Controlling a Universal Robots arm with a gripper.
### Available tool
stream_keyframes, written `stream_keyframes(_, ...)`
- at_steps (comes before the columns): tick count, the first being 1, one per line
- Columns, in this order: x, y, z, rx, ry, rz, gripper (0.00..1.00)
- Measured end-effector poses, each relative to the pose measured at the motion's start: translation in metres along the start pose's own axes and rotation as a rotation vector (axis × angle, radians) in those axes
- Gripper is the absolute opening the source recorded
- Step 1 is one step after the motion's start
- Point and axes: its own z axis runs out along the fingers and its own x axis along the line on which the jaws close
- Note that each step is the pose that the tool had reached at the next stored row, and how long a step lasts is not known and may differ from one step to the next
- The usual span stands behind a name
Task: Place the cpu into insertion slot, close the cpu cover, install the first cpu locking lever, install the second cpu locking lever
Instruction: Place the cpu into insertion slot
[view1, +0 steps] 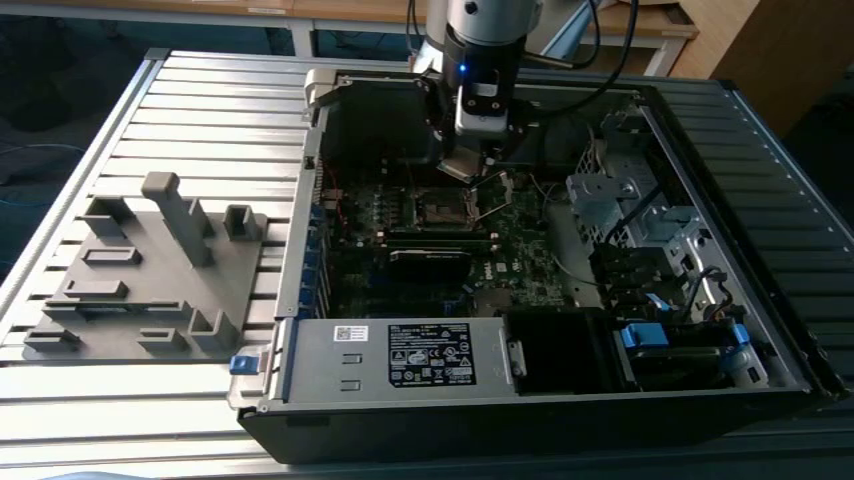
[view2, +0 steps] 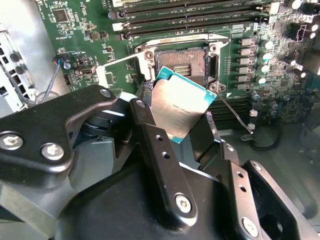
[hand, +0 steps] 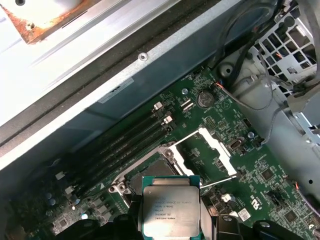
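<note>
My gripper (view2: 180, 127) is shut on the cpu (view2: 181, 106), a silver-topped square chip with a teal edge, gripped at two opposite sides. The cpu (hand: 171, 209) hangs tilted just above and beside the insertion slot (view2: 183, 64), a dark square socket lying bare on the green motherboard. The cpu cover (hand: 214, 146), a silvery frame, is swung open beside the insertion slot (hand: 150, 167). A thin locking lever (view2: 236, 116) sticks out, raised, by the socket. In the exterior view the gripper (view1: 470, 172) hovers inside the computer case over the insertion slot (view1: 441, 208).
Long black memory slots (view2: 190, 17) run alongside the socket. The case walls, a metal drive cage (view1: 627, 190) with cables and the power supply (view1: 400, 355) ring the motherboard. A grey fixture block (view1: 147, 270) stands on the slatted table on the exterior view's left.
</note>
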Motion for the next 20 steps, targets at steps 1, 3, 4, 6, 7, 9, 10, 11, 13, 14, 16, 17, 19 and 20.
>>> stream_keyframes(1,0.0,0.0,0.0001,-0.0001,-0.0005,0.008,0.54)
stream_keyframes(3,0.0,0.0,0.0003,-0.0003,-0.0016,0.028,0.54)
stream_keyframes(4,0.0,-0.0001,0.0004,-0.0002,-0.0022,0.038,0.54)
stream_keyframes(6,0.0,-0.0001,0.0004,-0.0004,-0.0028,0.049,0.54)
stream_keyframes(7,0.0,-0.0001,0.0004,-0.0003,-0.0029,0.049,0.54)
stream_keyframes(9,0.0,-0.0001,0.0005,-0.0003,-0.0029,0.05,0.54)
stream_keyframes(10,0.0,-0.0001,0.0005,-0.0003,-0.003,0.05,0.54)
stream_keyframes(11,0.0,0.0,0.0005,-0.0004,-0.003,0.051,0.54)
stream_keyframes(13,0.0,0.0,0.0006,-0.0005,-0.003,0.052,0.54)
stream_keyframes(14,0.0,-0.0001,0.0006,-0.0004,-0.0031,0.053,0.54)
stream_keyframes(16,0.0,-0.0001,0.0006,-0.0004,-0.0032,0.055,0.54)
stream_keyframes(17,0.0,-0.0001,0.0006,-0.0003,-0.0033,0.056,0.54)
stream_keyframes(19,0.0,-0.0001,0.0007,-0.0004,-0.0034,0.057,0.54)
stream_keyframes(20,0.0,-0.0001,0.0007,-0.0004,-0.0034,0.058,0.54)
